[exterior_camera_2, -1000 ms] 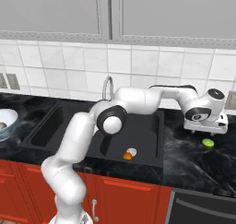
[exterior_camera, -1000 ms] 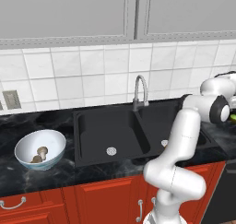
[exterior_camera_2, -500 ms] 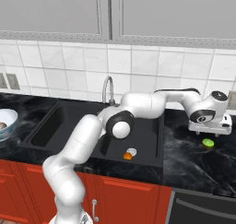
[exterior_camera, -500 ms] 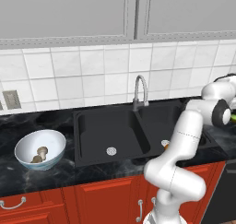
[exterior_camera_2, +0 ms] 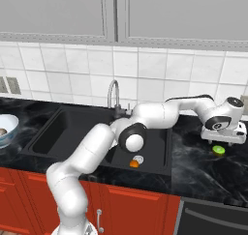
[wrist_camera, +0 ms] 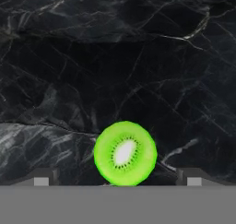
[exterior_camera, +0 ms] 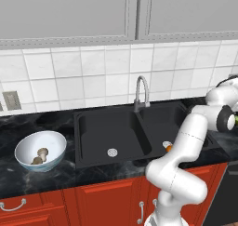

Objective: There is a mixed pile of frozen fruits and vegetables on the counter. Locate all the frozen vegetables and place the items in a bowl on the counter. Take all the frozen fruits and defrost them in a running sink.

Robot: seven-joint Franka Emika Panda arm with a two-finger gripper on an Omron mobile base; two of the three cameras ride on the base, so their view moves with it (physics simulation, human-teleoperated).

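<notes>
Where the arm reaches far over the counter [exterior_camera_2: 193, 166] beyond the sink [exterior_camera_2: 58, 132], the gripper [wrist_camera: 116, 179] is held above the green fruit [wrist_camera: 125, 153], with the jaws spread wide apart. In the hand view the green fruit is seen lying on the counter between the two fingertips [wrist_camera: 42, 178], touched by neither. The orange fruit [exterior_camera_2: 134, 164] is seen well away from the jaws, in the sink by a drain. Two mushroom pieces [exterior_camera: 39, 156] are held in the bowl [exterior_camera: 28, 146], farther still.

base views flank sink [exterior_camera: 116, 136]; hand view close above counter [wrist_camera: 115, 57].
</notes>
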